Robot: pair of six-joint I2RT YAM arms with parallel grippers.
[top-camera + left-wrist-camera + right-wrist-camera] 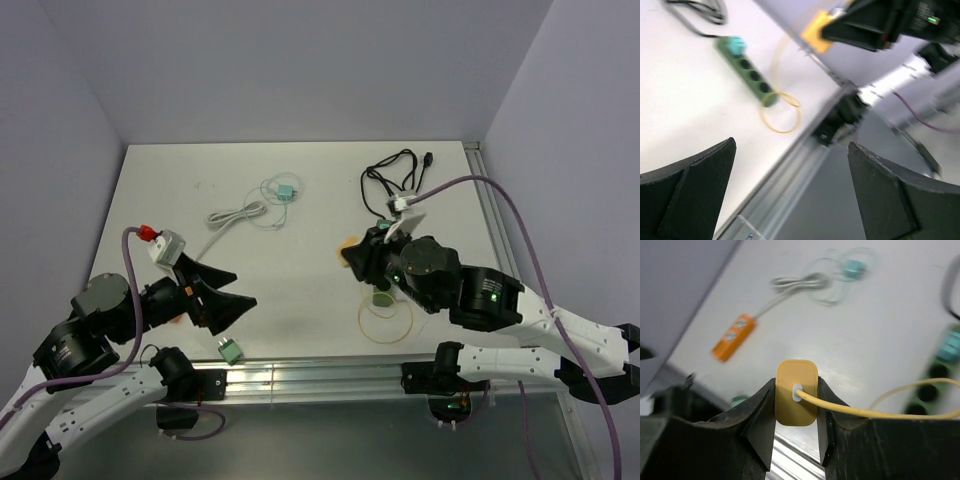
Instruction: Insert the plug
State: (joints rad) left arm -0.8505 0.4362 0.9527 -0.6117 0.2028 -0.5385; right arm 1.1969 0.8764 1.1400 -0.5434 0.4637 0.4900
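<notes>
My right gripper (352, 256) is shut on a yellow plug (348, 244), held above the table's middle. In the right wrist view the plug (796, 399) sits squarely between both fingers (762, 407), and its yellow cable (875, 412) trails off to the right. A green power strip (747, 70) with several round sockets and a teal plug (734, 45) at one end lies mostly under the right arm in the top view (382, 297). The yellow cable makes a loop (385, 320) beside it. My left gripper (215, 300) is open and empty at the near left.
An orange power strip (733, 336) lies near my left arm. A white cable (240, 215) and a teal adapter (287, 192) lie at the back centre, a black cable (395, 180) at the back right. A small green block (230, 350) sits at the table's near metal edge (300, 378).
</notes>
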